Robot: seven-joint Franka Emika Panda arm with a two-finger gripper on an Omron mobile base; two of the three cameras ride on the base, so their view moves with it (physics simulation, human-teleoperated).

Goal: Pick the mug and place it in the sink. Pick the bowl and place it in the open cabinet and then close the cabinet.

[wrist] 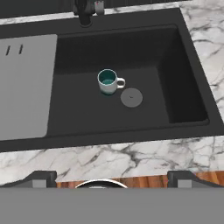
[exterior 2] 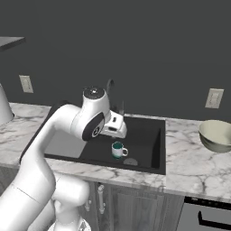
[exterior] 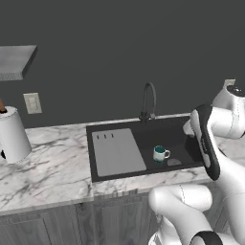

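The small white mug (wrist: 108,81) with its teal inside stands upright on the floor of the black sink (wrist: 144,52), just left of the round drain (wrist: 131,97), handle toward the drain. My gripper (wrist: 111,177) hangs above the sink's front edge, open, with nothing between its fingers and well clear of the mug (exterior 2: 118,150). From the right base view the hand (exterior 2: 113,125) sits over the basin (exterior 2: 146,135). The large cream-green bowl (exterior 2: 216,134) rests on the marble counter right of the sink. The wall cabinet's doors and handles are out of view.
A grey smooth drainboard (exterior: 117,150) covers the sink's left part, with the dark arched faucet (exterior: 149,100) behind. A paper towel roll (exterior: 10,134) stands far left. A grey slab (exterior: 14,60) juts from the wall at upper left. Grey base cabinets (exterior: 48,225) run below.
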